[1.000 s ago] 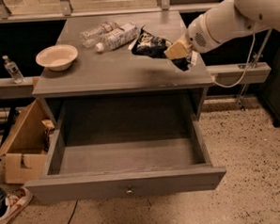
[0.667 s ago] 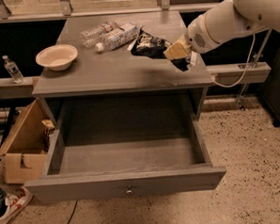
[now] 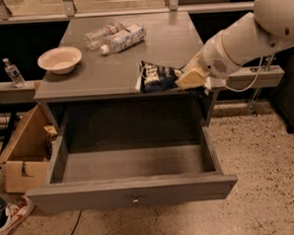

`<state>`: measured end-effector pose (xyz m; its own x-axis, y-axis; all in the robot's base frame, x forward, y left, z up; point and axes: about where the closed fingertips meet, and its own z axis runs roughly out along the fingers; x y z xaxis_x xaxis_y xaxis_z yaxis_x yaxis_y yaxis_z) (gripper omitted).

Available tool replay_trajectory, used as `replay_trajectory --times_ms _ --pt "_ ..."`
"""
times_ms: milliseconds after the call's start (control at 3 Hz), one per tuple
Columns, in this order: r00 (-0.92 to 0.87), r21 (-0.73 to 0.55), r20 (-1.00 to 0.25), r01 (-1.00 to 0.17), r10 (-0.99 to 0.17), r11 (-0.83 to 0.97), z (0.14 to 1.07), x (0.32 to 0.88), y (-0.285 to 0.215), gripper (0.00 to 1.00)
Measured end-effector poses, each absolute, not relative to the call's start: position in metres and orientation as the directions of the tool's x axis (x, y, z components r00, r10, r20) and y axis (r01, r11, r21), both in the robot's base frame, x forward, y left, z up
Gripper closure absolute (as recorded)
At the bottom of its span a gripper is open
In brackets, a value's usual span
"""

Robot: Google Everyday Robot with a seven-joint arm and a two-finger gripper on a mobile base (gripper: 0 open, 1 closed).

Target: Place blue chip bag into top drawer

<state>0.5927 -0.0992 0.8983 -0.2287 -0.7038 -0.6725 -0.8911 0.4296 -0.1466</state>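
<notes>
Holding the blue chip bag [image 3: 156,77] by its right end, my claw [image 3: 183,80] is clamped tight on it at the front edge of the counter [image 3: 110,78]. Below the bag, the top drawer [image 3: 131,192] stands pulled wide open, its knob facing out. Farther back on the counter lie two clear water bottles [image 3: 115,36] and a pale bowl [image 3: 60,60].

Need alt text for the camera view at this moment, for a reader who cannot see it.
The robot's claw grips a blue chip bag at the front edge of the table, just above the open top drawer. A bowl and two water bottles sit further back on the table.
</notes>
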Motion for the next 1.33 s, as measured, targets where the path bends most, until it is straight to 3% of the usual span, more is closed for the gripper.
replay_trajectory --times_ms 333,1333 --pt "-0.151 -0.147 -0.607 -0.943 -0.78 0.298 0.862 0.541 -0.091 1.0" --pt "-0.213 -0.112 -0.533 -0.941 -0.819 0.318 0.776 0.551 -0.084 1.0"
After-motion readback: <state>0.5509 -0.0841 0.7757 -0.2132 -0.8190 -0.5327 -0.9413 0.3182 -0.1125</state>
